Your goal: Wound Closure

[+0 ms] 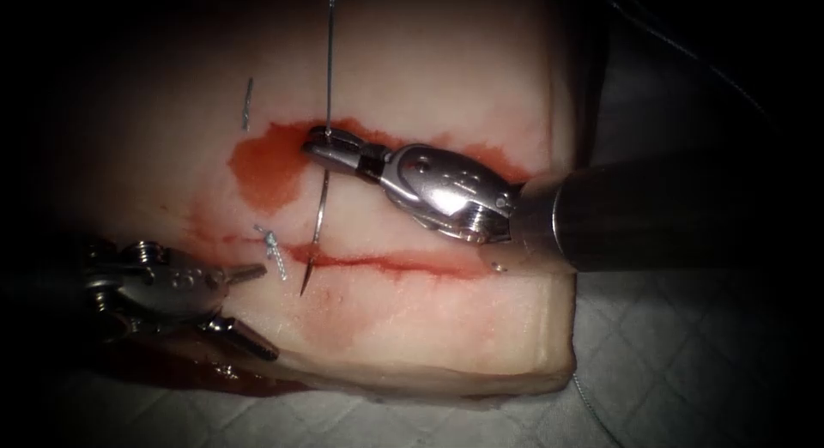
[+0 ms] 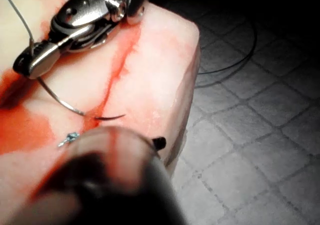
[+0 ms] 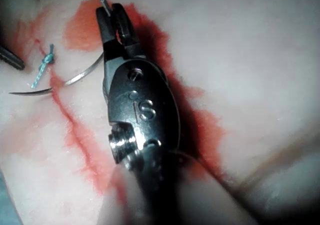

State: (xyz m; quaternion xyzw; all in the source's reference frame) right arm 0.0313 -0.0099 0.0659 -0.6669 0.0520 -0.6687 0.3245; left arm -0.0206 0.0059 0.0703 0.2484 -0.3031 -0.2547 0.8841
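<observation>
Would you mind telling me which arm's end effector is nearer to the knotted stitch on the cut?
Left. Its end effector, jaws open, sits just left of the knotted stitch. The right end effector holds the needle near its thread end, farther above.

Curved needle (image 1: 319, 212) held at its thread end, free above the tissue (image 1: 412, 70), its tip past the cut (image 1: 386, 263)

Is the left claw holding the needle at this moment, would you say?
No, the needle is held near its thread end by the right claw; the left claw stands open, holding nothing.
</observation>
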